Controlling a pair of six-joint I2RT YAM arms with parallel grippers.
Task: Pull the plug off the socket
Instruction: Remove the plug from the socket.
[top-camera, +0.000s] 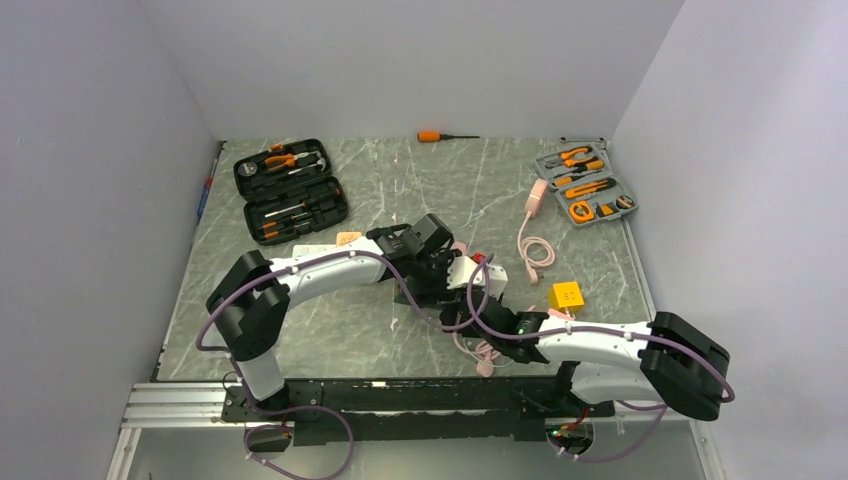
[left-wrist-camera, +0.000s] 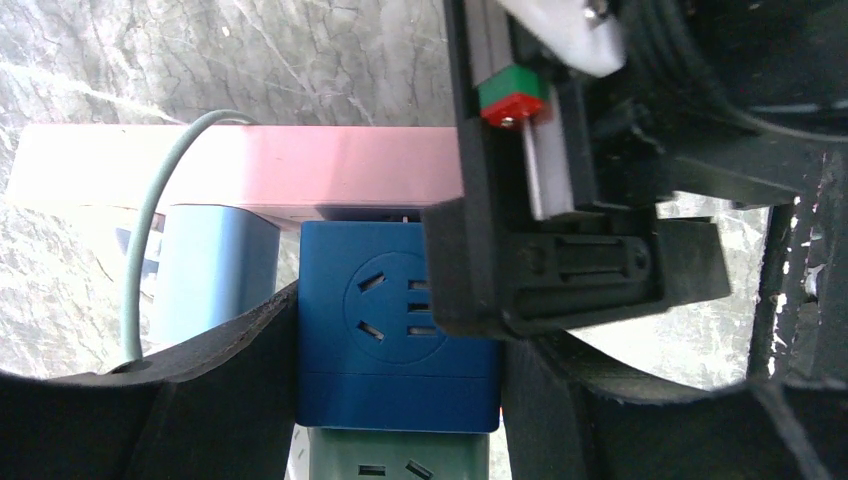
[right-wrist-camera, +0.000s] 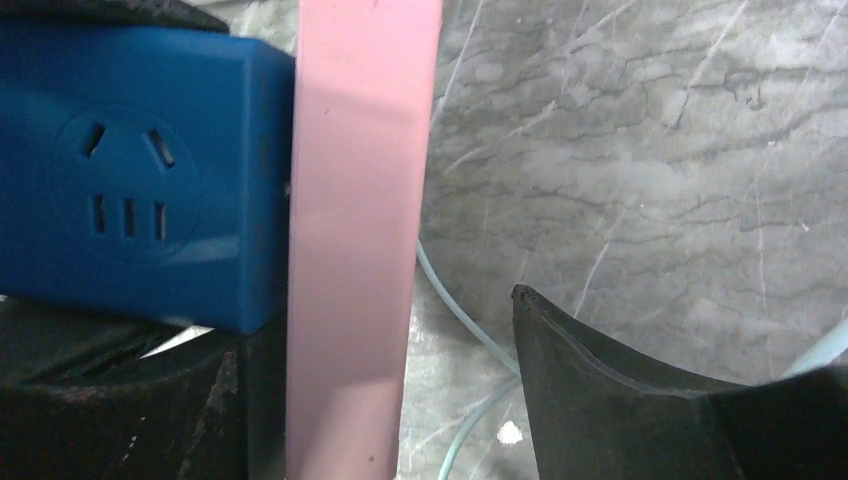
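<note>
The plug (left-wrist-camera: 385, 375), a dark blue cube with slot holes on its face, sits against the long side of the pink socket strip (left-wrist-camera: 300, 165). My left gripper (left-wrist-camera: 400, 320) is shut on the plug, one black finger pressed on each side. In the right wrist view the socket strip (right-wrist-camera: 360, 150) stands between the fingers of my right gripper (right-wrist-camera: 375, 330), which is open. A gap shows between the strip and the right finger (right-wrist-camera: 600, 400). The plug (right-wrist-camera: 130, 170) is on the strip's left there. Both grippers meet at mid-table (top-camera: 455, 280).
A light blue cube (left-wrist-camera: 215, 270) and a green one (left-wrist-camera: 400, 455) sit beside the plug. A teal cable (right-wrist-camera: 460, 310) lies on the marble. Two open tool cases (top-camera: 290, 190) (top-camera: 585, 185), an orange screwdriver (top-camera: 440, 136), a pink charger (top-camera: 537, 200) and a yellow block (top-camera: 566, 296) lie around.
</note>
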